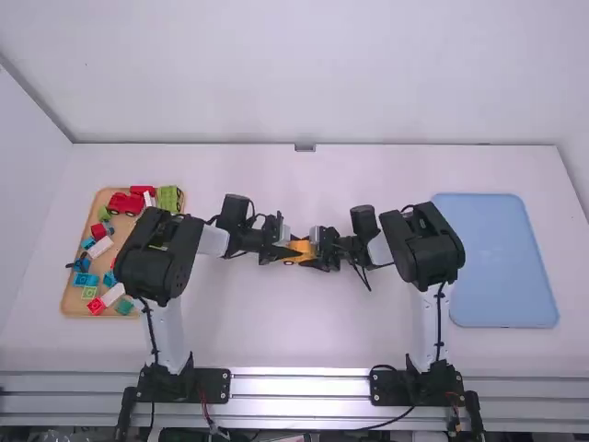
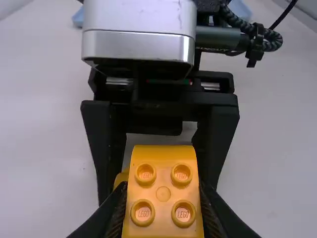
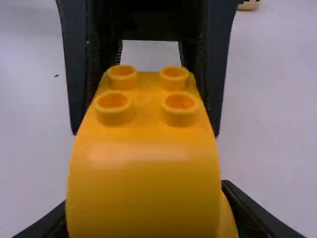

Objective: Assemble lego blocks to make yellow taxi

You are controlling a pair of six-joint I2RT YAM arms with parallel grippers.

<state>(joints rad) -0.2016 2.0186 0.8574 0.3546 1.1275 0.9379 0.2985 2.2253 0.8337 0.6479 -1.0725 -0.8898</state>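
Observation:
Over the middle of the table, my left gripper (image 1: 281,247) and my right gripper (image 1: 322,250) face each other in the high view, with a yellow-orange block body (image 1: 302,247) between them. In the left wrist view, my left gripper (image 2: 162,201) is shut on the studded end of the yellow body (image 2: 163,193). My right gripper (image 3: 146,213) holds its rounded end in the right wrist view, where four studs top the yellow body (image 3: 143,163) on the far side. The underside is hidden.
A wooden tray (image 1: 72,296) on the left holds several loose blocks, including a red vehicle piece (image 1: 126,203) and a green block (image 1: 168,198). At the right lies a blue tray (image 1: 502,262), just beyond the right arm.

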